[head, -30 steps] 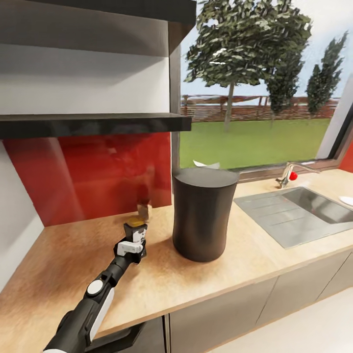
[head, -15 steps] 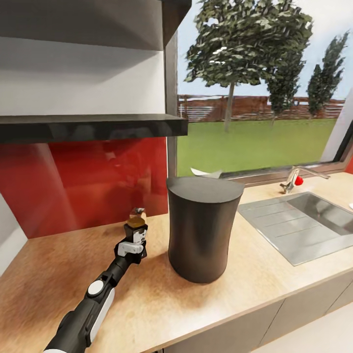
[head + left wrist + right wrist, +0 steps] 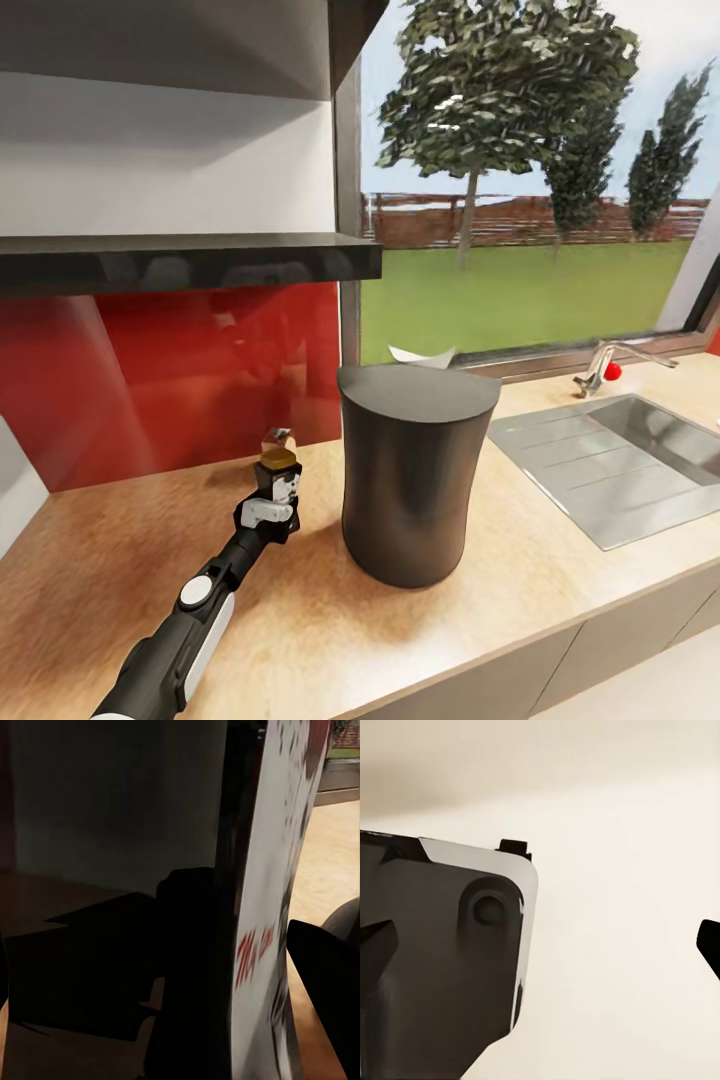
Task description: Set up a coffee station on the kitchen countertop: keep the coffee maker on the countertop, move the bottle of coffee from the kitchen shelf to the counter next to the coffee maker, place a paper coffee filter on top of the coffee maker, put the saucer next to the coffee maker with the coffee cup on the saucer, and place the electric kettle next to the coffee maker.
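Observation:
The tall near-black coffee maker [image 3: 415, 470] stands on the light wood kitchen countertop [image 3: 120, 560]. To its left my left gripper [image 3: 275, 492] is shut on the bottle of coffee [image 3: 277, 472], a small dark jar with a gold-brown lid, held upright low over the counter; whether it touches the wood I cannot tell. Its white label with red lettering [image 3: 262, 937] shows up close in the left wrist view. A whitish paper coffee filter [image 3: 422, 355] peeks out behind the coffee maker's top. The dark kitchen shelf [image 3: 190, 257] hangs above. My right gripper [image 3: 540, 941] is open, holding nothing.
A red glossy backsplash [image 3: 170, 370] runs behind the counter. An inset steel sink [image 3: 610, 465] with a tap [image 3: 598, 365] lies to the right, under a large window. Bare wood lies in front of and left of the coffee maker.
The whole head view has shifted, so the camera moved. My left gripper still holds the bottle of coffee left of the coffee maker, about as before.

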Controlling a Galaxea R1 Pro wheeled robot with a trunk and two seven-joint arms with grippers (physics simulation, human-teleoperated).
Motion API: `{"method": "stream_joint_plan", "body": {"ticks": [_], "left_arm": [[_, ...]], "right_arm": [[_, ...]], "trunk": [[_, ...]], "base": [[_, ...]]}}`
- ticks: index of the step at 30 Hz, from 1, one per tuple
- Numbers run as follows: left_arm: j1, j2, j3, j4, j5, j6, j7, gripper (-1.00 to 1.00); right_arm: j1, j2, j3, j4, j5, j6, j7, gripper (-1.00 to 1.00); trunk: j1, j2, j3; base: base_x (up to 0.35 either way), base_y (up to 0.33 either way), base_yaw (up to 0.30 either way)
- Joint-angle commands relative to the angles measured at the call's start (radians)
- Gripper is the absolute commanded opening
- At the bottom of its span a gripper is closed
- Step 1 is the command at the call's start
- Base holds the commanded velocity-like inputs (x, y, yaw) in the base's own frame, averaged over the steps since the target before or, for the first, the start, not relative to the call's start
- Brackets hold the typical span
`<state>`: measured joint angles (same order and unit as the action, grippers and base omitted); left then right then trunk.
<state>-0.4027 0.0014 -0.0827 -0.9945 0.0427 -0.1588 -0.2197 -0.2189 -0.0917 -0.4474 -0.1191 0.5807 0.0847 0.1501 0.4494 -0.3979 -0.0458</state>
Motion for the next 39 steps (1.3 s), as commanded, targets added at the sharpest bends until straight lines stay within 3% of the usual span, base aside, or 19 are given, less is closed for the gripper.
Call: {"method": "stream_joint_plan", "body": {"ticks": [1,20,26,39], "left_arm": [[-0.001,0.0,0.0,0.0,0.005,-0.002,-0.004,-1.0],[-0.001,-0.003,-0.001,0.002,0.01,-0.007,-0.003,-1.0],[-0.001,-0.022,0.0,0.002,0.004,-0.005,-0.004,-1.0],[-0.001,-0.025,-0.002,0.025,0.002,-0.007,-0.004,-1.0]], "right_arm": [[0.0,0.0,-0.008,-0.002,0.008,0.006,0.006,1.0],[0.003,-0.002,-0.008,-0.002,0.008,0.007,0.006,1.0],[0.003,-0.002,-0.008,-0.001,0.008,0.007,0.006,1.0],[0.003,-0.002,-0.008,-0.001,0.008,0.007,0.006,1.0]], "trunk": [[0.001,-0.002,-0.002],[0.001,-0.002,-0.002],[0.001,-0.002,-0.002],[0.001,-0.002,-0.002]], "base": [[0.012,-0.002,0.0],[0.046,0.0,0.0],[0.0,0.0,0.0],[0.0,0.0,0.0]]}}
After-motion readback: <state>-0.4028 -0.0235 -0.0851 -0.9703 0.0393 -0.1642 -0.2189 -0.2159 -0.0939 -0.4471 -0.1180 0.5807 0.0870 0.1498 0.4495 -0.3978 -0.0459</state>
